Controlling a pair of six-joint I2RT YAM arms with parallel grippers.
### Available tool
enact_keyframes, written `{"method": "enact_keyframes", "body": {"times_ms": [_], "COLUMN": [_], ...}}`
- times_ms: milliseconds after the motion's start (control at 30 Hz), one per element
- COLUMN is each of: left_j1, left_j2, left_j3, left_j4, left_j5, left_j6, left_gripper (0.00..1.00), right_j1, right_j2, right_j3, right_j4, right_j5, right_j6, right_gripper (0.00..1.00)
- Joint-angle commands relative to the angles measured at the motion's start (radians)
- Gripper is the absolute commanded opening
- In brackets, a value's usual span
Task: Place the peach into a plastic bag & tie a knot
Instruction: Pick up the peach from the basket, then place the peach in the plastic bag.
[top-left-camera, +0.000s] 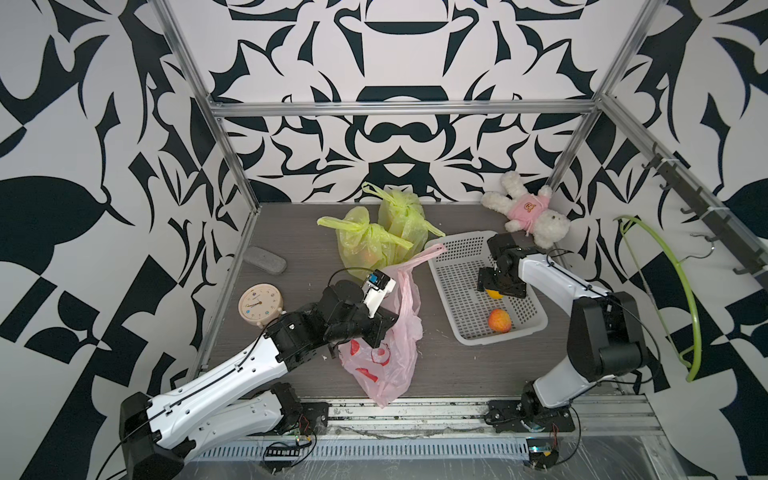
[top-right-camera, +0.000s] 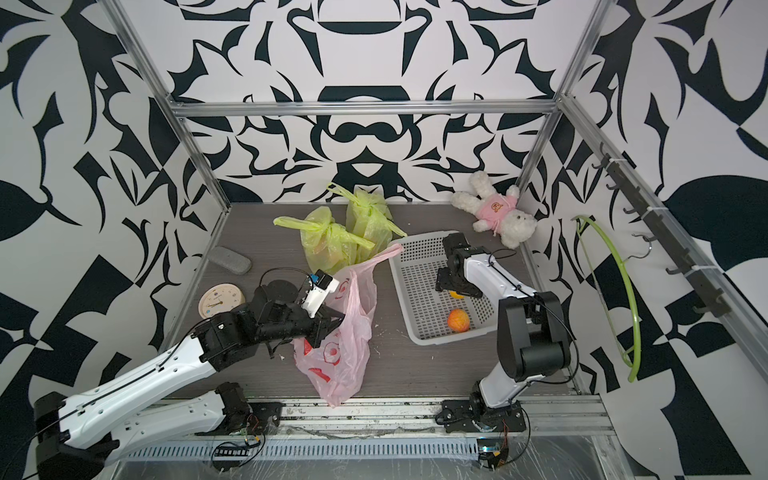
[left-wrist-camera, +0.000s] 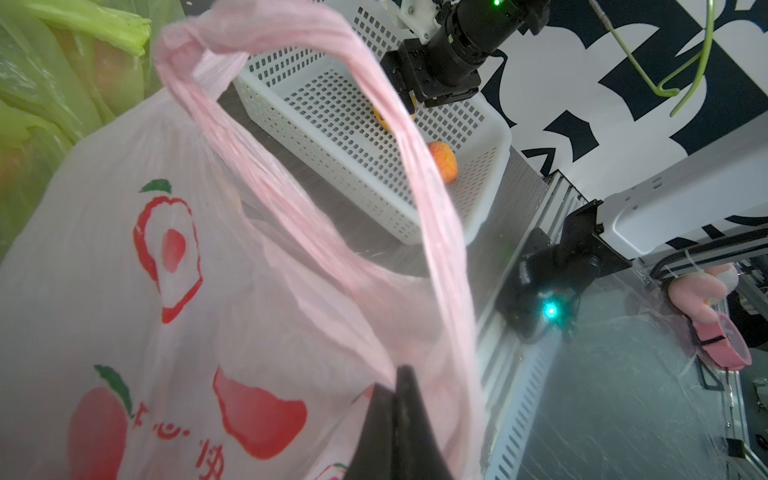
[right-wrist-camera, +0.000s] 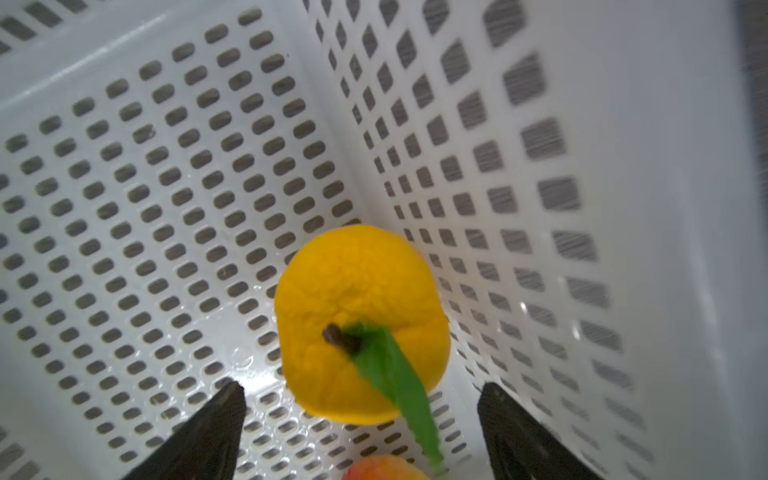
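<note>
Left gripper (left-wrist-camera: 390, 382) pinches the pink bag (left-wrist-camera: 249, 311); right gripper (right-wrist-camera: 363, 386) gapes above yellow fruit (right-wrist-camera: 353, 291).

You see the peach (top-left-camera: 500, 320), round and orange-red, lying in the white basket (top-left-camera: 461, 241) near its front wall. The pink plastic bag (top-left-camera: 390, 365), printed with red fruit, sags unknotted at the tabletop's (top-left-camera: 299, 257) front edge, one handle raised.

Both top views look steeply down over the whole bench (top-left-camera: 457, 370); wrist views, close in, share the three-o'clock basket (left-wrist-camera: 496, 141).
</note>
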Motion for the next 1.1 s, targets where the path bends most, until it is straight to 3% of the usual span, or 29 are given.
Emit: {"method": "enact_keyframes", "body": {"times_ms": [0, 267, 467, 533, 800, 1067], "left_j1": [0.001, 0.001, 0.001, 0.001, 0.001, 0.001], "left_j2": [-0.004, 0.003, 0.013, 0.024, 0.034, 0.032], "left_j3": [-0.016, -0.021, -0.018, -0.015, -0.004, 0.003], "left_j4": [0.013, 0.017, 0.019, 0.019, 0.020, 0.020], "left_j5": [0.015, 0.012, 0.007, 0.011, 0.007, 0.008], "left_j6": [0.002, -0.008, -0.011, -0.012, -0.017, -0.020], "left_gripper": [0.00, 0.00, 0.00, 0.00, 0.00, 0.00], "right_j1": [-0.001, -0.002, 0.011, 0.039, 0.295, 0.543], "right_j2": [0.035, 0.151, 0.066, 0.012, -0.205, -0.163], "right_j3": [0.066, 0.124, 0.071, 0.064, 0.130, 0.184], "right_j4": [0.038, 0.059, 0.098, 0.096, 0.028, 0.091], "right_j5": [0.042, 0.040, -0.068, -0.093, -0.170, -0.298], "right_j6": [-0.004, -0.002, 0.002, 0.011, 0.108, 0.244], "right_gripper": [0.89, 0.79, 0.48, 0.43, 0.37, 0.37]}}
